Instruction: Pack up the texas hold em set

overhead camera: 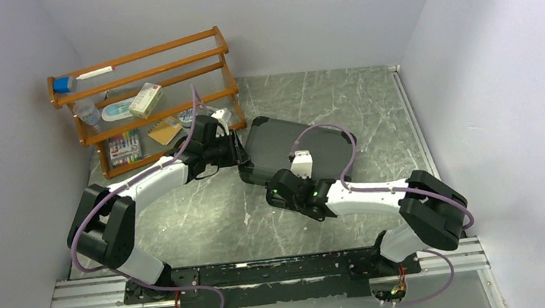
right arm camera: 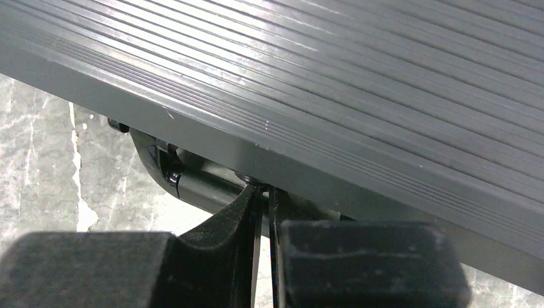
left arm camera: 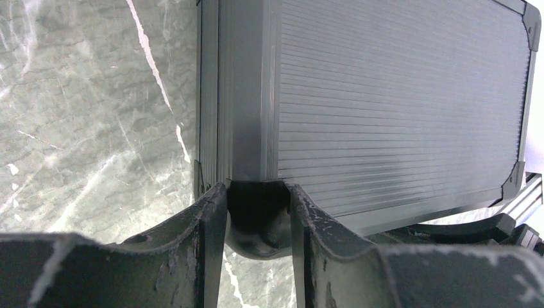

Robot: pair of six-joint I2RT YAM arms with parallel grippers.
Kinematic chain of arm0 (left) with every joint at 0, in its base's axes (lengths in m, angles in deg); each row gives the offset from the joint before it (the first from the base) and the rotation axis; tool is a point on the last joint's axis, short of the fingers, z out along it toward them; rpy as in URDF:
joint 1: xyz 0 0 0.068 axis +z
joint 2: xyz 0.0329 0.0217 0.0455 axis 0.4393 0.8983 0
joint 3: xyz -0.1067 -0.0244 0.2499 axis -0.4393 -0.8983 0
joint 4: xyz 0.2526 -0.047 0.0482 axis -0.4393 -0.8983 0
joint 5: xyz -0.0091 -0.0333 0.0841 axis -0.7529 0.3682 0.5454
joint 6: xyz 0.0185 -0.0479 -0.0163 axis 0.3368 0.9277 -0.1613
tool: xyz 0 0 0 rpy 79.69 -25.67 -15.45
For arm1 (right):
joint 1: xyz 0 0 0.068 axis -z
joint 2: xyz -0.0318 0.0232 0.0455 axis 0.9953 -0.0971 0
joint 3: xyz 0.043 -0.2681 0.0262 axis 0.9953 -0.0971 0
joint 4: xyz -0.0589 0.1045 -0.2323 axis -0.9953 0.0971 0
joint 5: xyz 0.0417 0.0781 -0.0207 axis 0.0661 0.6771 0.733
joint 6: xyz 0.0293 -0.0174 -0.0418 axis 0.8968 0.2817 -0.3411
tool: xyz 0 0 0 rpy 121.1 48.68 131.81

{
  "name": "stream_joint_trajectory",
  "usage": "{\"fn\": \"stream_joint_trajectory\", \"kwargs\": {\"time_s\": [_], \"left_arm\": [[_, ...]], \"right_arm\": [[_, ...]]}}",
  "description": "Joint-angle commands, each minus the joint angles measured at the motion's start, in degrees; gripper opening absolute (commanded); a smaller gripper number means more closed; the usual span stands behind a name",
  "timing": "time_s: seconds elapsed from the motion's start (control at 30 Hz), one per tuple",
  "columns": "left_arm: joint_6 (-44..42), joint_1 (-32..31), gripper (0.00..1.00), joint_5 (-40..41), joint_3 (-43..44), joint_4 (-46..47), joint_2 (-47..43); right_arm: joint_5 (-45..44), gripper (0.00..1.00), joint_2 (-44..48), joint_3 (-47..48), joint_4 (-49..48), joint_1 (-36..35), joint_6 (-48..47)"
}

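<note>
Case (overhead camera: 276, 142) of the poker set lies closed and flat near the middle of the table (overhead camera: 207, 214), just to the right of the orange rack (overhead camera: 145, 60). At its left corner the left tool (left arm camera: 256, 190) is about half open. Its two fingers press on both sides of the rounded black corner cap (left arm camera: 256, 224), so it has hold of the case there. At the near long edge the right tool (right arm camera: 264, 192) is almost closed, with only a thin slit between the fingers, beside the black handle (right arm camera: 192, 183). Whether it pinches some small part cannot be told. The main risk seems to be slipping: the cap is round and smooth, so the left fingers may slide off during a lift or turn. If the latches, which are not visible, are unfastened, the lid could open.
</note>
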Motion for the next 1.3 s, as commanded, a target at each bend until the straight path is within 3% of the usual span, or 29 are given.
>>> {"fn": "stream_joint_trajectory", "kwargs": {"time_s": [0.0, 0.2, 0.97, 1.27], "left_arm": [[-1.5, -0.9, 0.38, -0.9, -2.1, -5.3, 2.8], [-1.5, -0.9, 0.37, -0.9, -1.8, -5.6, 2.9], [-0.6, -0.9, 0.36, -2.7, -0.2, -7.0, 3.8], [-0.4, -0.9, 0.36, -3.1, 1.2, -7.4, 4.0]], "right_arm": [[-2.2, 0.12, -1.9, 1.0, -1.0, 1.4, -2.4], [-4.2, 0.06, -4.1, 0.3, -0.8, 1.4, -4.7], [-11.7, 0.00, -6.5, -8.0, -25.9, 1.4, -22.6], [-12.9, 0.00, -5.5, -7.1, -27.0, 0.9, -26.0]]}}
